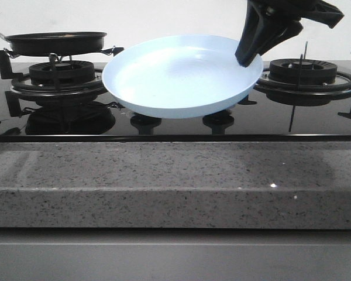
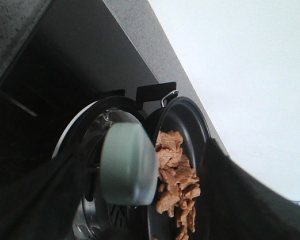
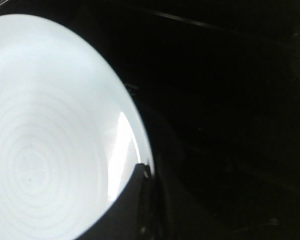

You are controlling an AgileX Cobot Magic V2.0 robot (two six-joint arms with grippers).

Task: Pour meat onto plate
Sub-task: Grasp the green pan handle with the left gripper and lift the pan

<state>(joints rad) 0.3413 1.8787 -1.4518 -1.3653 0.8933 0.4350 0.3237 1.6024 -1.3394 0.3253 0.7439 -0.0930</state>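
Observation:
The pale blue plate hangs tilted above the black glass hob, between the two burners. My right gripper is shut on its right rim; in the right wrist view the dark fingers pinch the edge of the plate. The plate has nothing on it. The meat lies heaped in the black frying pan, which sits on the left burner. My left gripper is open, with the pan's grey-green handle end between its spread fingers, not touching either. The meat is hidden in the front view.
A second burner with black pan supports stands at the right, behind the right gripper. A grey speckled stone counter edge runs along the front of the hob. A white wall is behind the stove.

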